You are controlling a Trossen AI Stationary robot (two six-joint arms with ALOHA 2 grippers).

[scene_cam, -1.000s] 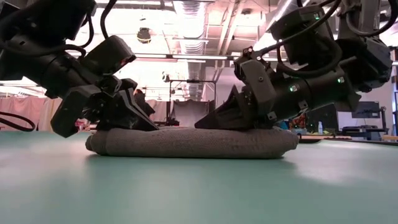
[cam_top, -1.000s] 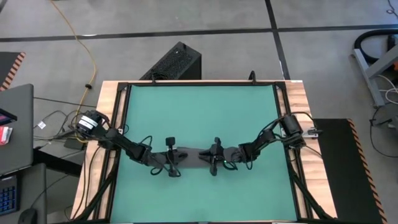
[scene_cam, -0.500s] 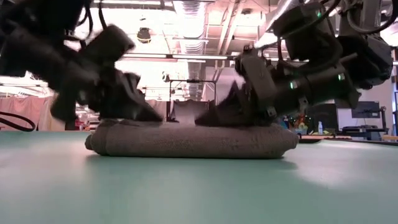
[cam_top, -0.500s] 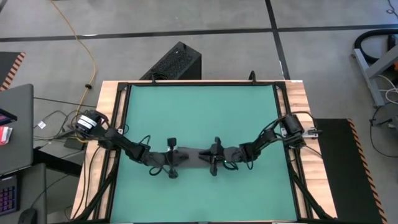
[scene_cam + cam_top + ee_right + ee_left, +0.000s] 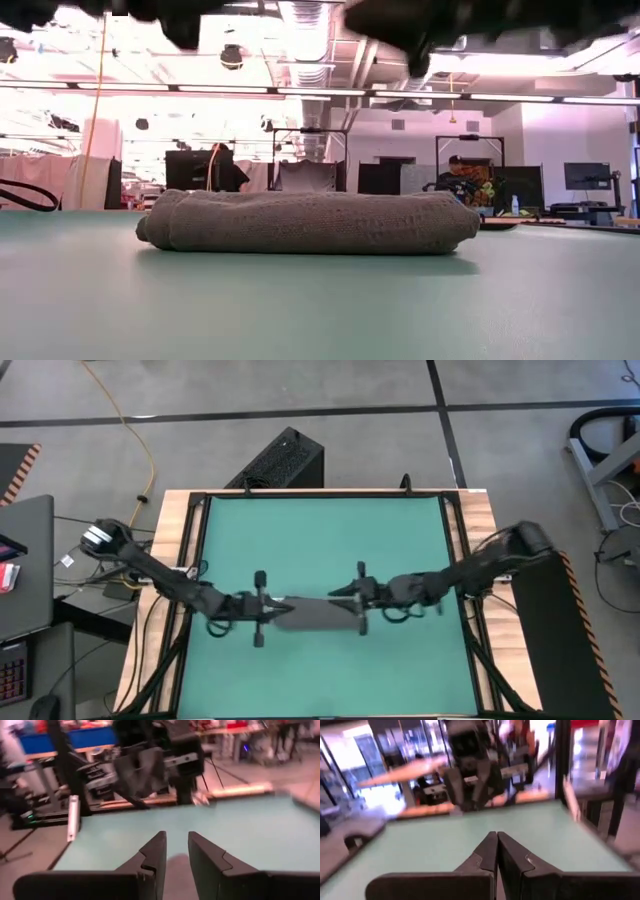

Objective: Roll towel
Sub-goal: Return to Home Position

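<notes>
The dark grey towel (image 5: 312, 615) lies rolled into a thick, flattened roll on the green tabletop (image 5: 320, 530), its underside on the table; the low view shows it from the side (image 5: 310, 222). My left gripper (image 5: 282, 607) is above the roll's left end, shut and empty, its fingertips together in the left wrist view (image 5: 496, 837). My right gripper (image 5: 340, 596) is above the roll's right end, with a narrow gap between its fingers (image 5: 176, 840). Both are raised clear of the towel; in the low view only dark parts of them show along the top edge.
The table has a black frame and wooden side rails (image 5: 480, 540). A black box (image 5: 285, 460) stands on the floor beyond the far edge. Green tabletop lies open on the far and near sides of the roll.
Both grippers have lifted up off the towel's top and out of the low view, and tipped up toward level. The left has drawn a little toward the table's left edge and the right toward the right edge. The towel has stayed rolled in place.
</notes>
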